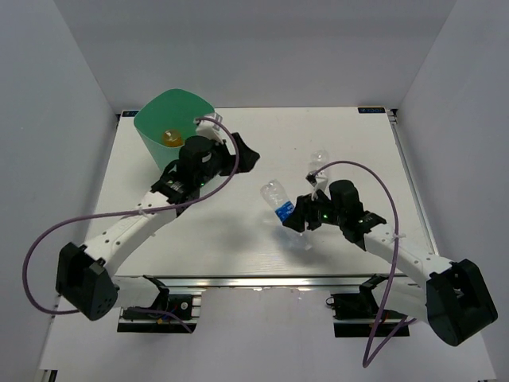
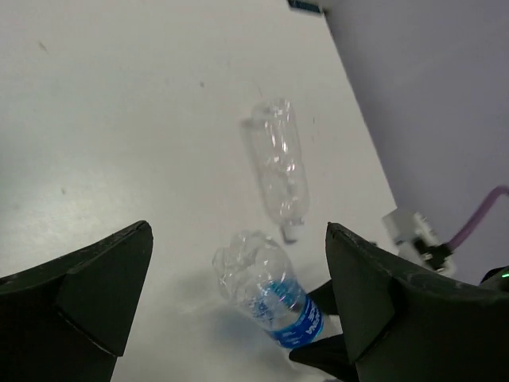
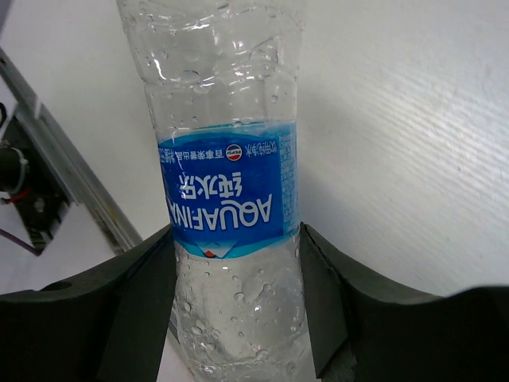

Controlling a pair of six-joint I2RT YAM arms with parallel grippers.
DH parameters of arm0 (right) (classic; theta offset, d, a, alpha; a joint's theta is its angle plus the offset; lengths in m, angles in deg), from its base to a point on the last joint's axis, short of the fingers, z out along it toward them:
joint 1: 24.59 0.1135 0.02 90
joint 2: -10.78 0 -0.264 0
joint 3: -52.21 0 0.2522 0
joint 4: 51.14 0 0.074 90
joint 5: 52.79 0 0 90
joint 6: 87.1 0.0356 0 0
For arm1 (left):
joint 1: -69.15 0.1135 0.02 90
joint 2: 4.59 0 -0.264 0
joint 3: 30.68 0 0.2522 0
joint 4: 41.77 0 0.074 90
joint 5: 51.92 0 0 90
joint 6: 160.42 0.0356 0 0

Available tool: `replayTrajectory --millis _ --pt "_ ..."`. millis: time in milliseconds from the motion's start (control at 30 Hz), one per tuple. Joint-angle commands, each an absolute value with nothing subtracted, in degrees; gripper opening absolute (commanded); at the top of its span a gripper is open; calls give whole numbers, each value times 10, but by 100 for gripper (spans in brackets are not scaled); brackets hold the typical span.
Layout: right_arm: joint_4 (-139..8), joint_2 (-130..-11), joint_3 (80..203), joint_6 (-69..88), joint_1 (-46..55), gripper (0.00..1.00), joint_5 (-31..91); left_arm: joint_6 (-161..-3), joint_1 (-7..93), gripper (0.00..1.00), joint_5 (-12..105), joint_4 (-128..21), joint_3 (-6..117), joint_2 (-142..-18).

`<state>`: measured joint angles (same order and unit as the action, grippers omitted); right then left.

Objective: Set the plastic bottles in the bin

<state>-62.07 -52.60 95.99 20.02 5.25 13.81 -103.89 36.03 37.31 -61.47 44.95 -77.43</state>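
My right gripper (image 1: 296, 216) is shut on a clear bottle with a blue label (image 1: 278, 200), lifted above the table; the label fills the right wrist view (image 3: 227, 187) and the bottle shows in the left wrist view (image 2: 270, 290). A plain clear bottle (image 1: 318, 161) lies on the table behind it and also shows in the left wrist view (image 2: 278, 159). The mint-green bin (image 1: 171, 119) stands at the back left with an orange bottle (image 1: 170, 138) inside. My left gripper (image 1: 245, 155) is open and empty, just right of the bin.
The white table (image 1: 358, 135) is walled in by grey panels on three sides. A metal rail (image 1: 262, 282) runs along the near edge. Purple cables loop beside both arms.
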Motion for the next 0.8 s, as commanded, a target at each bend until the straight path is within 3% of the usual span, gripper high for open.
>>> replayTrajectory --millis 0,433,533,567,633,667,767 --pt "-544 -536 1009 227 52 24 91 -1075 333 98 407 -572 442 -801" --pt "-372 -596 1039 348 62 21 64 -1102 278 98 389 -537 436 -875" --pt "-326 -590 1029 360 65 29 51 -1107 278 96 389 -532 433 -875" --pt "-330 -587 1029 356 66 33 50 -1107 278 80 389 -531 435 -875" --pt "-342 -573 1025 347 66 42 59 -1107 278 58 361 -525 435 -867" --pt "-349 -568 1024 338 66 47 73 -1107 278 37 354 -524 434 -864" --pt "-396 -546 1024 307 66 89 92 -1094 278 19 314 -539 454 -859"
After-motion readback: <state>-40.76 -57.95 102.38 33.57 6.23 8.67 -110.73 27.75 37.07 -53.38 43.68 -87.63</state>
